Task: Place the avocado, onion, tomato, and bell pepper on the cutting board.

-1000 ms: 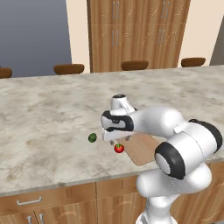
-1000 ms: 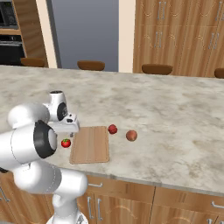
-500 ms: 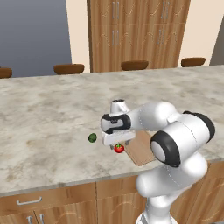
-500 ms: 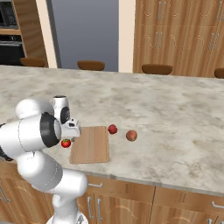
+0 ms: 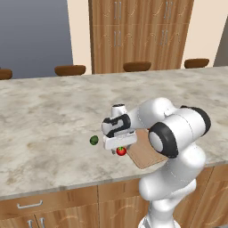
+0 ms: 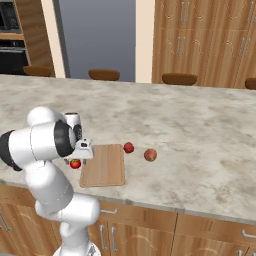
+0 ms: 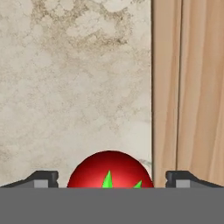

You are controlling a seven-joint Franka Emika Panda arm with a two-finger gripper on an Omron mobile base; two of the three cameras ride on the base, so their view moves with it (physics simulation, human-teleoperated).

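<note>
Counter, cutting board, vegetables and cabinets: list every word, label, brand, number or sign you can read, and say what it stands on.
There are none to read.
The cutting board shows only wood grain.
The tomato, between the open gripper tips, bears a green stem star, no text.
The avocado, onion and marble counter are unmarked.

A: Where do the two base views look from?
B: From behind the arm, left and right, forward and down over the worktop (image 5: 53,111); both share the board (image 6: 104,164) and tomato (image 5: 121,151).
A: And the hand view?
B: Straight down, very near, on the tomato beside the board's edge.
</note>
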